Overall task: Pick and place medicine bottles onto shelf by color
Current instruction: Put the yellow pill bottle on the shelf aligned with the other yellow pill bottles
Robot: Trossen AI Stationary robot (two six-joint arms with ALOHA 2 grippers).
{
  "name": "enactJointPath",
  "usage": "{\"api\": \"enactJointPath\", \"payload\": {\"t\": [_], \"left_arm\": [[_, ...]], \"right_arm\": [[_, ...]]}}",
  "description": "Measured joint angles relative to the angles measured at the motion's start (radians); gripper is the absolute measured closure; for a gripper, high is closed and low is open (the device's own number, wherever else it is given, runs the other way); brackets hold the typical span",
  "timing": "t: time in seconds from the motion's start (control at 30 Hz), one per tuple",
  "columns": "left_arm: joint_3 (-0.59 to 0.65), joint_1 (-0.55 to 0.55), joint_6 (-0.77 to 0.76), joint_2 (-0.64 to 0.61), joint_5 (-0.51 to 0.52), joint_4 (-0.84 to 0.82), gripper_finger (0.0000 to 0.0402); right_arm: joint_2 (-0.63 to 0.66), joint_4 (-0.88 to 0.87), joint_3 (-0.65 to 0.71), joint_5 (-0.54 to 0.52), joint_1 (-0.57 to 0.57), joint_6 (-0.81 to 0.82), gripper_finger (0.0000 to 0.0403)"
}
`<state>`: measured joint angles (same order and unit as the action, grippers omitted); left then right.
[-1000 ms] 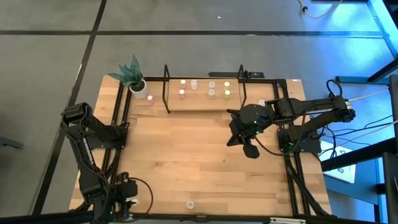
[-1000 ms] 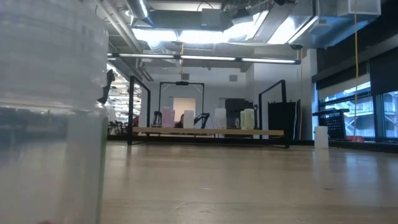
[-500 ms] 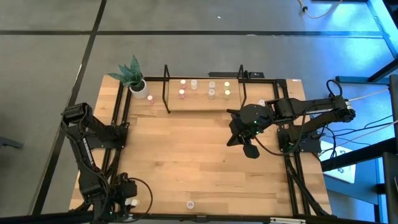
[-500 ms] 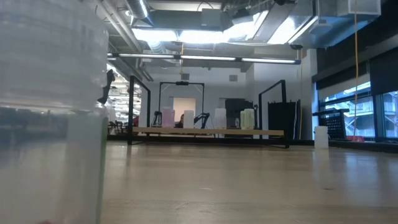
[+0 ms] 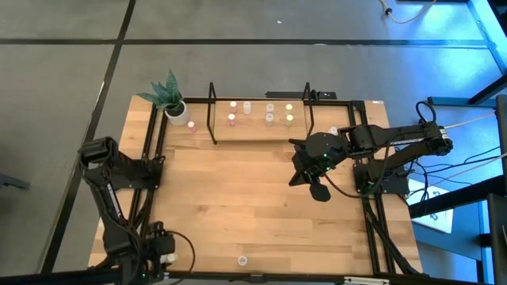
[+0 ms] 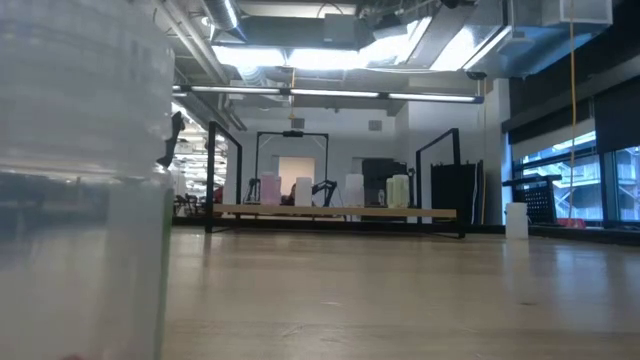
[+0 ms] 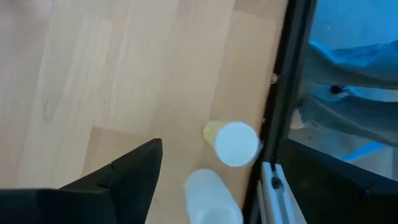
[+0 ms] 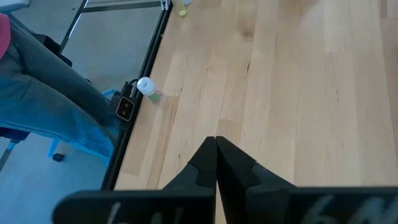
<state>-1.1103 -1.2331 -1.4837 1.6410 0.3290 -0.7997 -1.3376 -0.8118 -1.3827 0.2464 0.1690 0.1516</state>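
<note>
My left gripper (image 5: 162, 252) hovers open over the table's near left corner, pointing steeply down. Its wrist view shows both fingers (image 7: 130, 171). Past the fingers, two medicine bottles stand upright by the black rail: one with a yellow-green top (image 7: 231, 142) and a white one (image 7: 208, 196); I cannot tell whether it touches either. The shelf (image 5: 260, 127) stands at the far edge and carries several bottles (image 5: 270, 119). Another bottle (image 5: 242, 260) stands near the front edge. My right gripper (image 5: 317, 188) hangs shut above the table's right half, holding nothing.
A white pot with a green plant (image 5: 173, 101) stands left of the shelf, a pinkish bottle (image 5: 192, 125) beside it. Black frame rails (image 5: 150, 166) run along both table sides. A person's leg in jeans (image 8: 43, 93) is by the table's edge. A bottle (image 6: 80, 180) fills the low view's left.
</note>
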Motion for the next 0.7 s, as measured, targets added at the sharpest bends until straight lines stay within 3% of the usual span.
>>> {"api": "enactJointPath", "payload": {"t": [0.17, 0.37, 0.7], "left_arm": [[0.0, 0.009, 0.029, 0.026, -0.002, 0.017, 0.0087], [0.0, 0.042, 0.079, 0.088, -0.077, 0.087, 0.0087], [0.0, 0.044, 0.073, 0.109, -0.086, 0.087, 0.0088]], "right_arm": [[0.0, 0.0, 0.0, 0.0, 0.0, 0.0, 0.0397], [0.0, 0.0, 0.0, 0.0, 0.0, 0.001, 0.0397], [0.0, 0.0, 0.0, 0.0, 0.0, 0.001, 0.0397]]}}
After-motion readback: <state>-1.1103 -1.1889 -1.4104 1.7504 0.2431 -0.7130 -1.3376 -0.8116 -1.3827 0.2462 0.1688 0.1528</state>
